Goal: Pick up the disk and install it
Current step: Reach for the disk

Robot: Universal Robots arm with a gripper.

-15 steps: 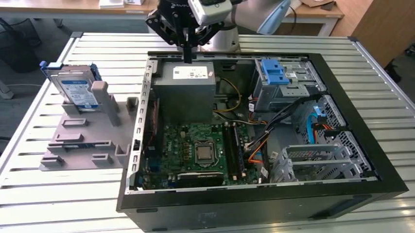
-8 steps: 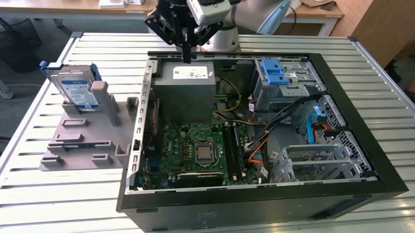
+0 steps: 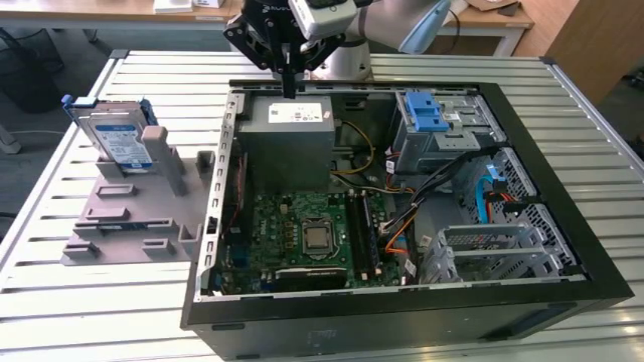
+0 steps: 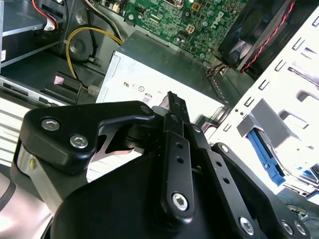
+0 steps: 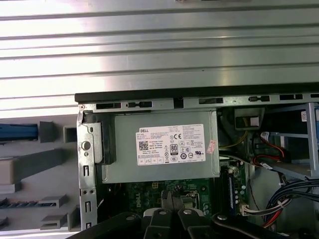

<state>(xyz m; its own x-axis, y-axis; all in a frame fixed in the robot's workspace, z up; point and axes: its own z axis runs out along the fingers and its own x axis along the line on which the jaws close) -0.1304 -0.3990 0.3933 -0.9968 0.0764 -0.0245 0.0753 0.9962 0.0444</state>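
**Fingers closed and empty above the case, disk waiting in its holder**

The disk (image 3: 119,142) stands upright in a grey holder (image 3: 131,219) on the slatted surface (image 3: 60,302), at the exterior view's left, well apart from the open computer case (image 3: 563,226). It is not yet picked up. The gripper (image 3: 289,94) hangs over the far edge of the case, just above the power-supply box (image 3: 286,143). Its fingers (image 3: 289,79) are pressed together and hold nothing.

I judge the disk to be stiff and rather heavy for its size, because the body is metal. It is probably sensitive to knocks, so it should not be dropped or struck. The flat metal faces look smooth and may slip. The blue rails (image 3: 71,102) along its edges look like the better place to hold, on the upper part that stands free of the holder.

The disk carries a white-and-blue label (image 3: 117,138); its print is too small to read. The power-supply box has a white sticker (image 5: 171,145) with dense print, small round marks and a code block.
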